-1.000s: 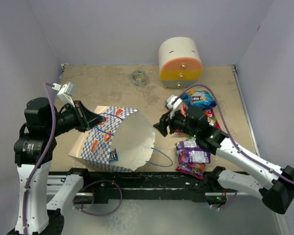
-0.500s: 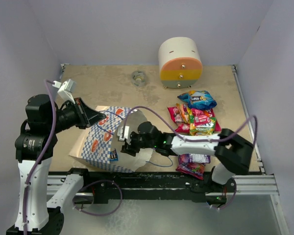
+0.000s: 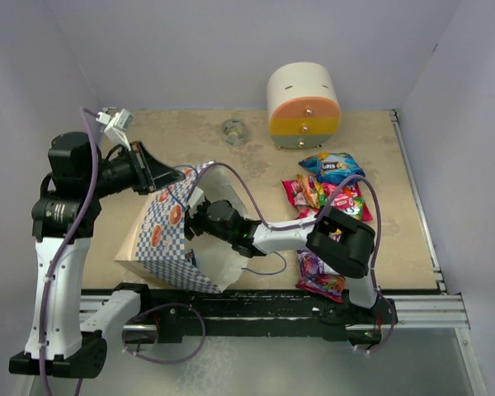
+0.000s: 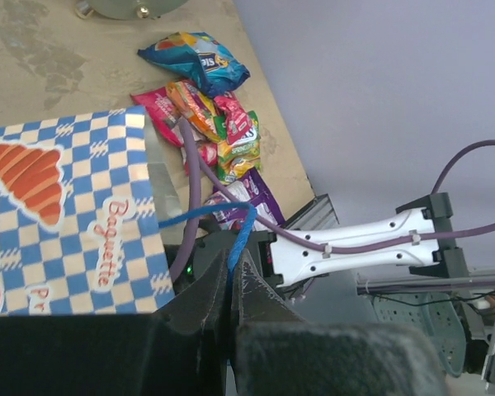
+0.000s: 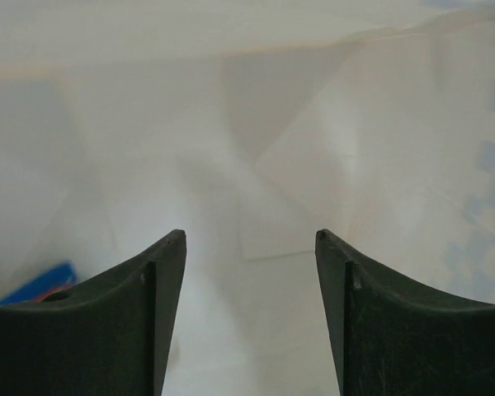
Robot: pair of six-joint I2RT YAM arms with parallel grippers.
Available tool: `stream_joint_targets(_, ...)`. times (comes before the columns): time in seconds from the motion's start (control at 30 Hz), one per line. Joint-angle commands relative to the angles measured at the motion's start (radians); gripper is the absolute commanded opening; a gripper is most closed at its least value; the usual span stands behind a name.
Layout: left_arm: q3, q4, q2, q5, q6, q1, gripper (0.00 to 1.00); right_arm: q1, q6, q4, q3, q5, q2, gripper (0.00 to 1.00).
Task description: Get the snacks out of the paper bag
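Paper bag sits left of centre on the desk, mouth facing right, its blue cord handle pinched in the left end effector. Right end effector is inside it, spread wide and empty, with a blue packet at lower left; snacks lie heaped right of centre.

A gap is left between the parted fingers of the right gripper, but ahead and to both sides the way is closed by the lining of the paper bag. Low beside one finger a blue packet is seen. Behind the claw the mouth is held open by a blue cord handle pinched in the left gripper.
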Motion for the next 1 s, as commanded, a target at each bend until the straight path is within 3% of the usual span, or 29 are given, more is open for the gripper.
stream_joint_targets(0.0, 0.064, 0.110, 0.064, 0.087, -0.035, -0.003, 0.00, -0.003, 0.186, 0.118, 0.089, 0.331, 0.026, 0.68)
stream_joint_targets(0.27, 0.113, 0.145, 0.141, 0.131, -0.028, -0.003, 0.00, -0.065, 0.236, 0.054, 0.108, 0.633, 0.021, 0.74)
stream_joint_targets(0.53, 0.257, 0.207, 0.269, 0.135, -0.022, -0.003, 0.00, -0.090, 0.243, 0.020, -0.022, 0.739, -0.070, 0.75)
stream_joint_targets(0.7, 0.308, 0.159, 0.309, 0.118, 0.030, -0.002, 0.00, -0.036, 0.137, 0.086, -0.109, 0.600, -0.145, 0.74)
stream_joint_targets(0.97, 0.045, 0.225, 0.146, 0.125, -0.072, -0.002, 0.00, 0.199, 0.060, 0.146, -0.192, 0.483, -0.180, 0.75)
